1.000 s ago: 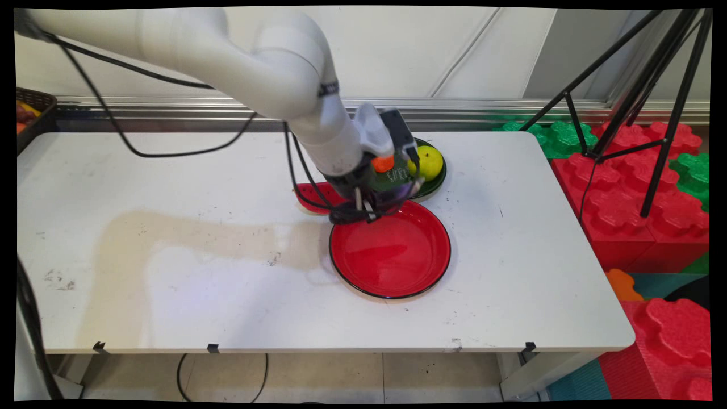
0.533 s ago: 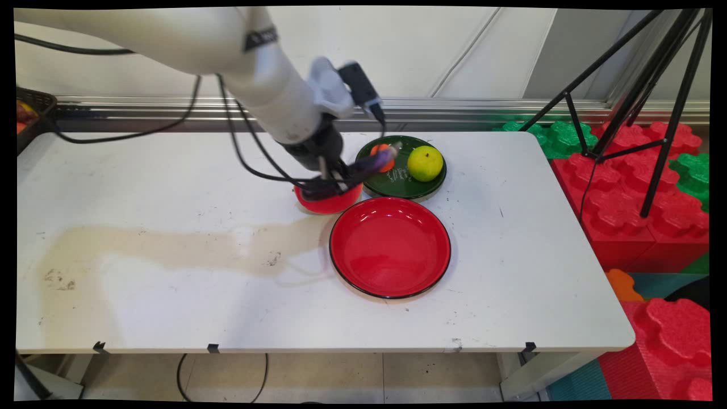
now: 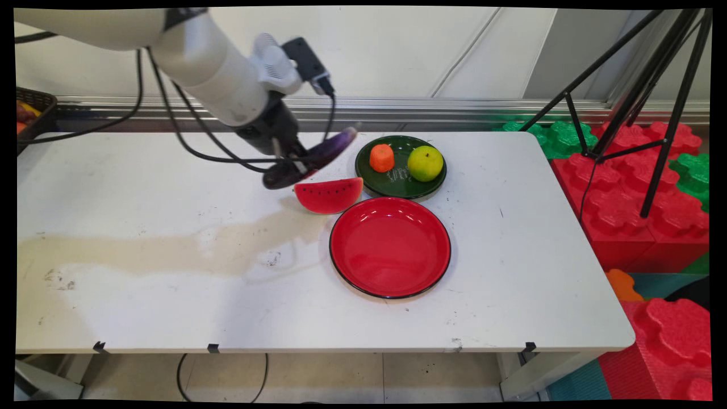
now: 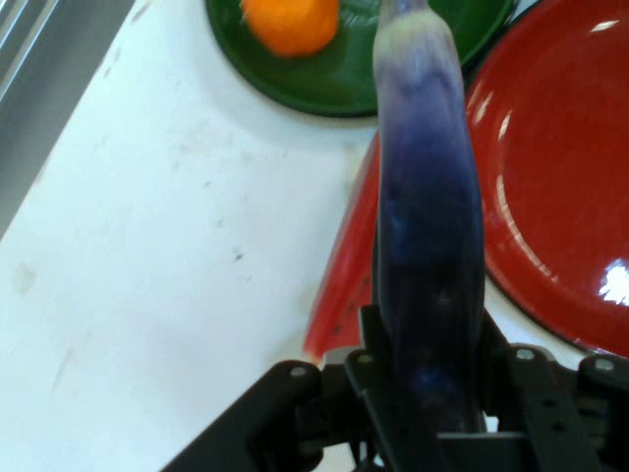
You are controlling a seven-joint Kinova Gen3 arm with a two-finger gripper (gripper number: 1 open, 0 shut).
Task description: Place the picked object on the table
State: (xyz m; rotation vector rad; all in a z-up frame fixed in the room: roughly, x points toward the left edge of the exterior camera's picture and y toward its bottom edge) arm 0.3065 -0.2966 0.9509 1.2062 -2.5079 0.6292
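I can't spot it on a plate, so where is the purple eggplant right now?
The eggplant is off the table, clamped in the gripper, just above and left of the watermelon slice and left of the green plate.

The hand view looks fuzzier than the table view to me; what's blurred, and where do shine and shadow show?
In the hand view, the long purple eggplant clamped in the black gripper and the orange fruit piece look soft-edged. In the main view, edges are crisp; the round red plate carries white glare along its rim, and the arm's faint shadow lies on the white table.
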